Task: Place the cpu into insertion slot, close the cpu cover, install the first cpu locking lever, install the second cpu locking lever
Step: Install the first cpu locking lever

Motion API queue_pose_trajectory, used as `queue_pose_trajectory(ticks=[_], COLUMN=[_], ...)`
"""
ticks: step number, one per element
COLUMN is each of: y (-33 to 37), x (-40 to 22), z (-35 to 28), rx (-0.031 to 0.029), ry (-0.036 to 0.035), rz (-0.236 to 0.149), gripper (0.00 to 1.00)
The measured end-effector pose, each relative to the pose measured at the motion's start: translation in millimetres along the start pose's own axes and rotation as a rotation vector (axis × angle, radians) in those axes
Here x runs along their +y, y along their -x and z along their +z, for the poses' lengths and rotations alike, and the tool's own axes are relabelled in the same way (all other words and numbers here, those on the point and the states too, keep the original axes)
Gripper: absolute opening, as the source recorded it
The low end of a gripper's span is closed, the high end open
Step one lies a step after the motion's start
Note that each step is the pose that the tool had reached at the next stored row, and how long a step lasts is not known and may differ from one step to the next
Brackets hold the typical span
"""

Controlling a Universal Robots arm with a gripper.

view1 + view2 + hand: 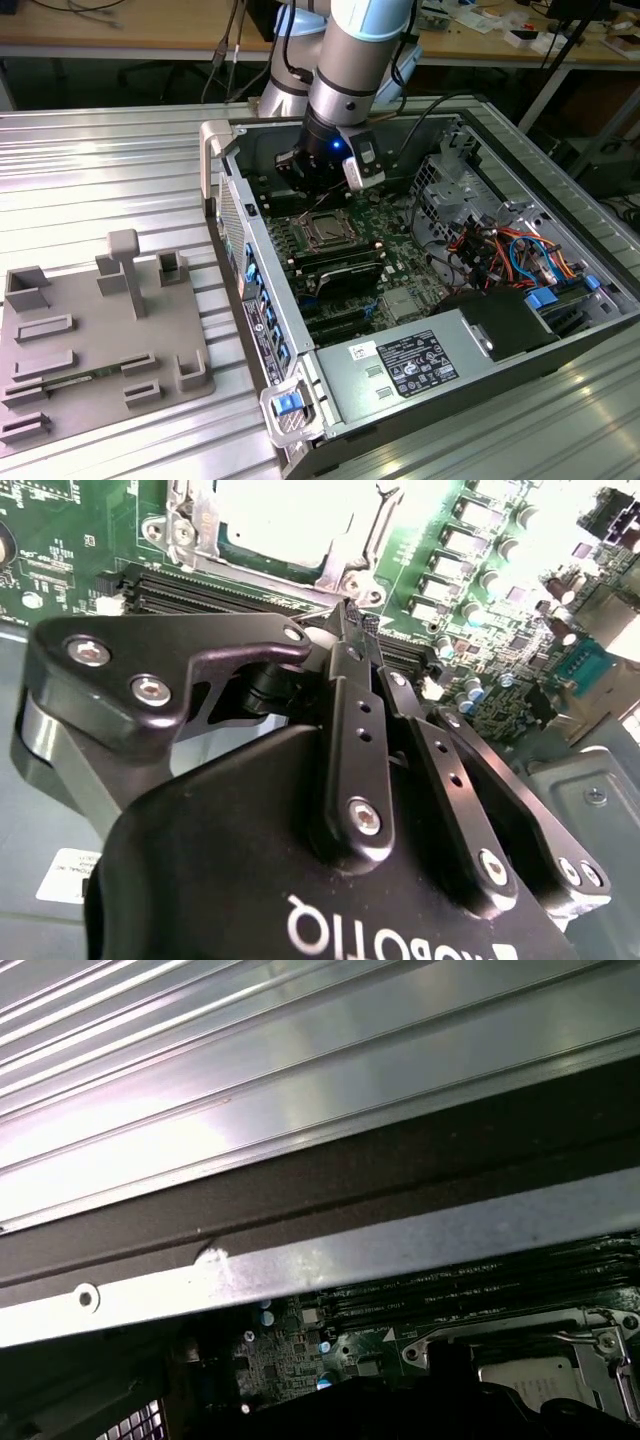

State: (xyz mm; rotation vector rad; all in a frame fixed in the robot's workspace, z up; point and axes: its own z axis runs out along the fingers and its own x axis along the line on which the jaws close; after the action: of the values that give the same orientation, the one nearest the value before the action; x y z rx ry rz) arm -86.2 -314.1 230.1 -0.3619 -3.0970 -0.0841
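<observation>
In the exterior view, the left of the frame holds one grey fixture tray with upright blocks, lying on the ribbed metal table. To its right, filling the centre and right of the frame, lies one open computer case with the green motherboard exposed.

One arm comes down from the top centre, steep and nearly vertical. Its wrist is inside the case's upper part, and a blue light shows on the wrist. The single gripper hangs just above the board, pointing down. It sits close beside the insertion slot, which lies just below it in the frame. In the second wrist view its black fingers run up to the centre of the frame and meet at their tips with no gap showing. Nothing is pinched there.

The one cpu sits in the slot, a pale square at the top centre of the second wrist view. The one cpu cover lies flat around it as a silver frame. In the first wrist view a thin wire lever runs along the socket at the lower right. Long black memory slots lie beside the socket.

Farther right in the exterior view there is a bundle of orange and blue cables, and a power supply sits at the lower centre.
</observation>
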Motion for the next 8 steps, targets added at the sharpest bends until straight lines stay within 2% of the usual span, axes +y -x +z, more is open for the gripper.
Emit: queue_pose_trajectory(ticks=[1, 3, 5, 8], y=[2.9, 4.3, 6.1, 12.2], x=[0.7, 1.1, 1.5, 3.2], z=[0.0, 0.0, 0.2, 0.6], rx=[0.0003, 0.0007, 0.0032, 0.0041], ry=[-0.0002, -0.0004, -0.0016, -0.0021], rz=[-0.005, -0.016, -0.065, -0.079], gripper=[0.11, 0.11, 0.11, 0.11])
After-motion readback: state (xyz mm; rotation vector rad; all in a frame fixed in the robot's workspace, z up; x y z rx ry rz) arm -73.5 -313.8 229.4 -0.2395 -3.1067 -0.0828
